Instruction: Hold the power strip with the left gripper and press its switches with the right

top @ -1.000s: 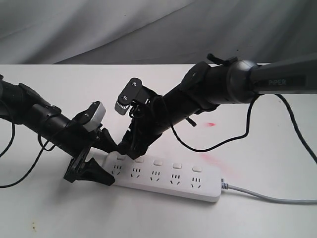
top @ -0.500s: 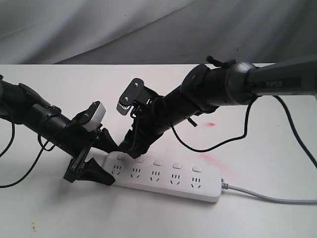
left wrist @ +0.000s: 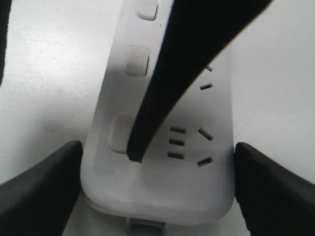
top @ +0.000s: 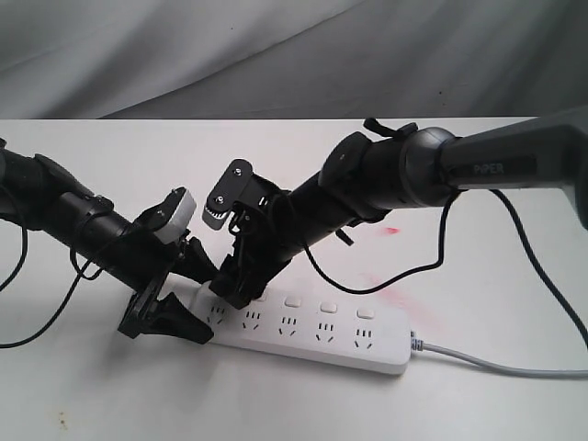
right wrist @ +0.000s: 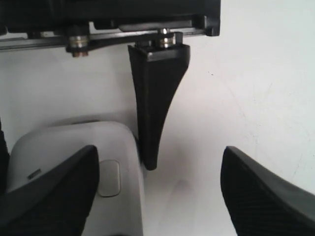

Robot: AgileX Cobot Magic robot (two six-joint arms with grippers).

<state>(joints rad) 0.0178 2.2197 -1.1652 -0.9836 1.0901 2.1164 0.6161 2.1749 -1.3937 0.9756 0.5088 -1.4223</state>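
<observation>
Two fingers (left wrist: 44,191) of our left gripper (top: 184,296) pinch the power strip (top: 317,335) by its 9 o'clock end; it lies near 6 o'clock of the exterior view. Our right gripper (top: 234,288), pads (right wrist: 266,196) spread, slants in from 2 o'clock, one fingertip (left wrist: 134,151) at the first of its switches (left wrist: 117,132). We judge the first press is in hand; next, push down, then step toward 3 o'clock. Only the left wrist view shows the tip on that button's edge.

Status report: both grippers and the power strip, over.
Left gripper clamps the power strip at its end. Right gripper open, one fingertip on the end switch. Nothing blocking the other switches.
</observation>
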